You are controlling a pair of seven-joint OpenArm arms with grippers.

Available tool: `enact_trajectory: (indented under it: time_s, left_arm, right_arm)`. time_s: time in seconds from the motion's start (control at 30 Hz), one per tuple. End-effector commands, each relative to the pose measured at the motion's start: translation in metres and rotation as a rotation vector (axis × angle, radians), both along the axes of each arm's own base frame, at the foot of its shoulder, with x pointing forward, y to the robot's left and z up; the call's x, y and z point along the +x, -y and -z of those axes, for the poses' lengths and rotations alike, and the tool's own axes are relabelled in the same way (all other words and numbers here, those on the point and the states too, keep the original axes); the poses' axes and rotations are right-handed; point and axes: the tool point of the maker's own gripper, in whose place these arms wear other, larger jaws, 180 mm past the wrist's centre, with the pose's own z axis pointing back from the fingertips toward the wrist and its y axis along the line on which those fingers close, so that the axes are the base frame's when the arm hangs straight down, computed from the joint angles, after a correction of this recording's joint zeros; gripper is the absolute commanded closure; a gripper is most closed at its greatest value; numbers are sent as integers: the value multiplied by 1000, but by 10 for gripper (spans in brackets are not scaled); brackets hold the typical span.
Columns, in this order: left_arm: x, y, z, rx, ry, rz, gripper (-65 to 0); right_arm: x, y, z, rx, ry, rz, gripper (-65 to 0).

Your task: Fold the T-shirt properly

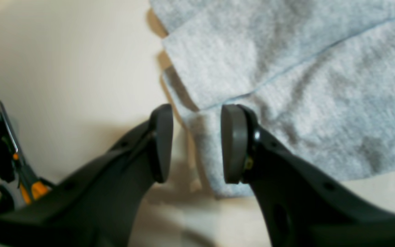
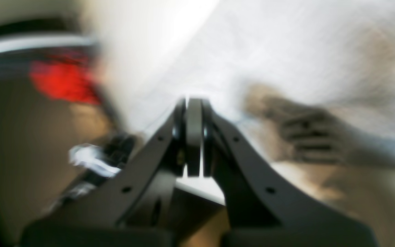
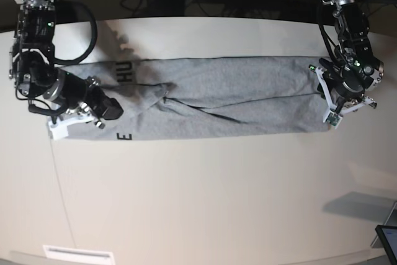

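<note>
T-shirt: light heather-grey cotton T-shirt [image 3: 223, 97] lies as a long folded band across the pale cream table [image 3: 198, 197], black block lettering showing near the end by the right arm
Left gripper [image 1: 197, 144]: dark jaws stand apart, hovering well above a layered corner of the grey fabric; the pads do not press the cloth, so nothing is grasped
Right gripper [image 2: 194, 137]: jaws pressed fully together; the wrist view is heavily blurred, so whether a thin edge of cloth is pinched between them cannot be told
Position in base view: left gripper at the band's end on that view's right, right gripper at the lettered end on that view's left
Risk, partial pinch: the corner shows several stacked layers; closing on only the top layer would probably peel the fold apart when lifted
Risk, uneven lift: if one end is held and the other is not, raising both arms would likely drag the band askew
Risk, creases: diagonal wrinkles near the middle could be locked into the next fold
Risk, table contact: a low approach may push the corner instead of capturing it
</note>
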Motion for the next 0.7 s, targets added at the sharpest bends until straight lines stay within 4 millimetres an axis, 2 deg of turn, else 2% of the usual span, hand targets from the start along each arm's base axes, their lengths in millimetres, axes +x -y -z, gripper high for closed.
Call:
enact_trajectory:
  time_s: [0.0,0.13,0.3,0.47,0.67]
  left_arm:
    - [7,-5,-12,22,34,8,-235]
    - [7,-4,-12,18,35,8,-235]
    - [8,-2,-11,15,34,12,-235]
    - [8,-2,-10,15,33,13,-235]
    - [7,-2,-10,15,32,13,-235]
  right_arm:
    - [-1,-9,-7,-26,15,-41,0]
    - [-19,-21,22,-208,-33,-108,0]
    - [-22,-28,36,-341,-2,-146,0]
    - [-15,-28,37,-444,35,-138,0]
    - [-14,-51,35,-510,65,-205,0]
